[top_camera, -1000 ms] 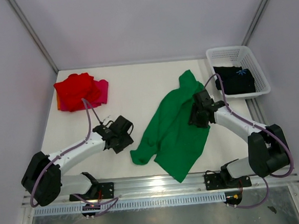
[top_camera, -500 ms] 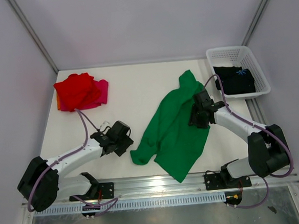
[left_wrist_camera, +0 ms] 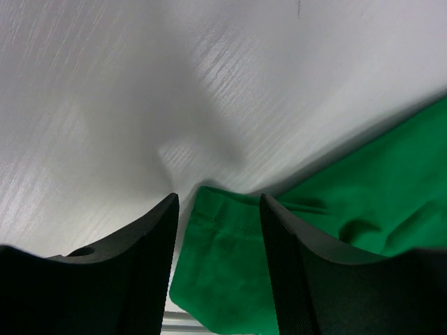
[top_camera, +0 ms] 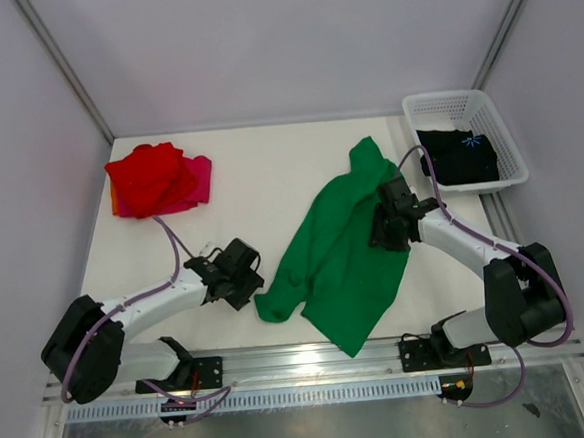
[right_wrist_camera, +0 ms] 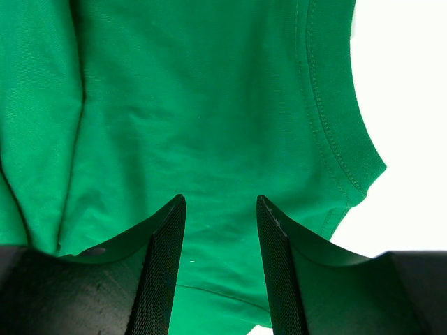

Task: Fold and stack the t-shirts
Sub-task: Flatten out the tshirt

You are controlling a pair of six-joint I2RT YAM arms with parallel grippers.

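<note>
Five t-shirts show from above, one of each colour. At the upper left of the table a red t-shirt lies crumpled on top of a magenta-pink t-shirt, whose edge sticks out to its right. Lower down, left of centre, the left gripper sits low over the table with its jaws apart and nothing pinched. In its wrist view the lower-left tip of the green t-shirt lies in the gap just past the fingertips. That one green shirt is spread loosely right of centre, its long axis running diagonally, with the narrow end pointing to the upper right and the broad end toward the bottom edge. The right gripper hovers over the shirt's right side, jaws parted, with wrinkled green cloth and a stitched hem below them, unclamped. At the upper right, one white basket holds the black t-shirt, which carries a small blue print.
</note>
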